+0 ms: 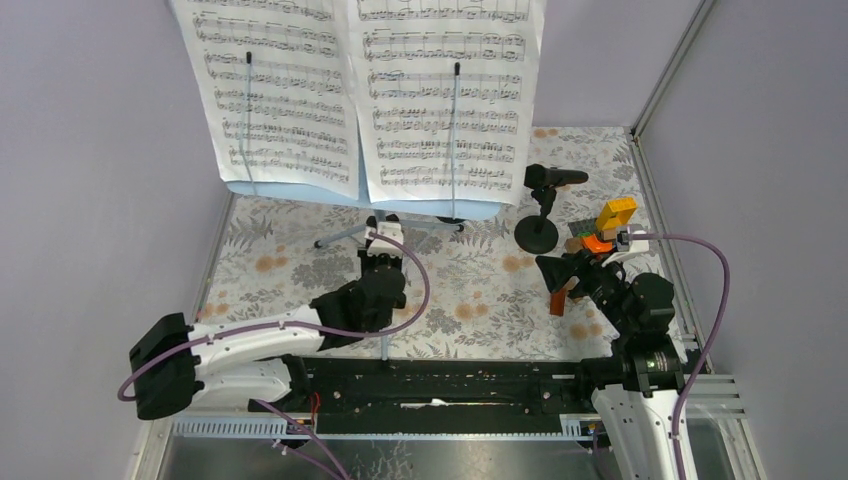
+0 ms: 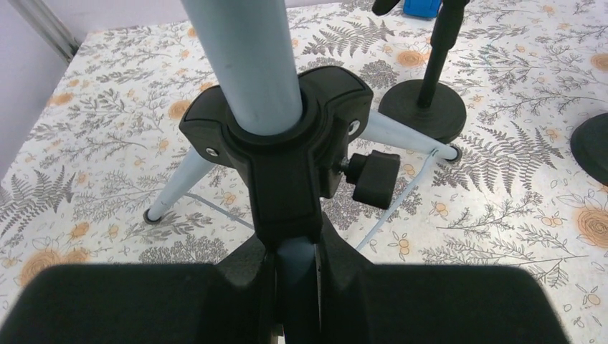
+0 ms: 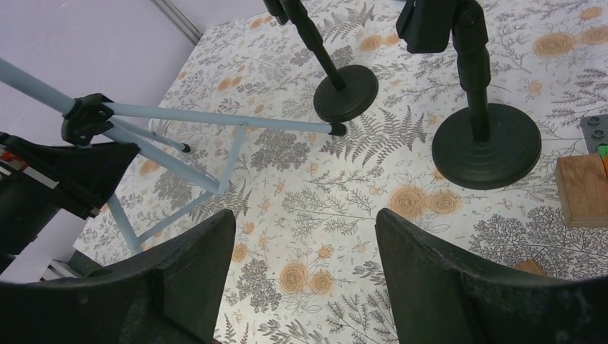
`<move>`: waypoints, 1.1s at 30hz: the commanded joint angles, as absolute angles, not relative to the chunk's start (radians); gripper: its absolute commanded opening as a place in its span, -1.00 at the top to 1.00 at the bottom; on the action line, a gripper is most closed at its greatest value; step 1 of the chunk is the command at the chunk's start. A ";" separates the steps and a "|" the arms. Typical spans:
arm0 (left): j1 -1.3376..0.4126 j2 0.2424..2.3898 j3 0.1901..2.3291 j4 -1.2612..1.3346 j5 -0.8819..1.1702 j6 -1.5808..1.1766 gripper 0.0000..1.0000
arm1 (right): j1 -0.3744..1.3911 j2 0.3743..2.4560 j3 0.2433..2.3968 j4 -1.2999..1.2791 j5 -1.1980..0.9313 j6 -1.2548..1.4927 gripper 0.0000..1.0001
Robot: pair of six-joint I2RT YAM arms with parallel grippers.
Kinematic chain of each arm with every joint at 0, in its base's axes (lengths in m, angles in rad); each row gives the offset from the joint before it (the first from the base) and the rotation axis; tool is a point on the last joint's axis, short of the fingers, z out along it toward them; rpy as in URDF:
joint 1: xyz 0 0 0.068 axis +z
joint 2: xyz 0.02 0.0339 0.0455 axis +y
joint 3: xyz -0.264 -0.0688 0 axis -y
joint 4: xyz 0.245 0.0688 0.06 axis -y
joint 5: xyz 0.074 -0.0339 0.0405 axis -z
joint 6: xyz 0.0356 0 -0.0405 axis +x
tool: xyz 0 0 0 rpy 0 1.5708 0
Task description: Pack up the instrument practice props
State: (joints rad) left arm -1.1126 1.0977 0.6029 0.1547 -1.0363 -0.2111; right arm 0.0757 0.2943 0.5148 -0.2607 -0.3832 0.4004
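Note:
The light-blue music desk stands at the back with two white sheet-music pages on it. Its pole runs into a black tripod hub. My left gripper is shut on a tripod leg just below that hub, also seen from above. Two black round-based holders stand to the right of the tripod legs. One holder carries a black microphone. My right gripper hangs open over bare floral cloth, near the closer holder.
Small colourful toy blocks and a wooden block lie at the right, beside my right gripper. Grey walls close in both sides, with a metal frame rail along the right. The tripod's thin braces spread low over the cloth.

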 commanded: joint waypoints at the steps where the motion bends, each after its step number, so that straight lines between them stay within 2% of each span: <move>1: -1.124 1.257 0.672 0.293 -0.818 -0.098 1.00 | 0.075 0.284 0.573 -0.266 -0.373 0.384 -0.57; 5: -1.096 1.337 0.748 0.319 -0.797 -0.100 1.00 | 0.075 0.273 0.579 -0.285 -0.365 0.381 -0.57; 14: -1.013 1.463 0.777 0.445 -0.703 -0.104 1.00 | 0.075 0.254 0.577 -0.311 -0.355 0.371 -0.59; 23: -0.968 1.634 0.824 0.602 -0.717 -0.057 1.00 | 0.075 0.253 0.580 -0.316 -0.353 0.367 -0.62; 33: -0.869 1.837 1.000 0.632 -0.768 -0.047 1.00 | 0.074 0.239 0.587 -0.327 -0.347 0.364 -0.63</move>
State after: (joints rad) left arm -0.9211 1.7180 0.9504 0.7368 -0.8455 -0.0273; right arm 0.0757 0.2481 0.5419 -0.3302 -0.3565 0.3775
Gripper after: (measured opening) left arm 0.185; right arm 0.813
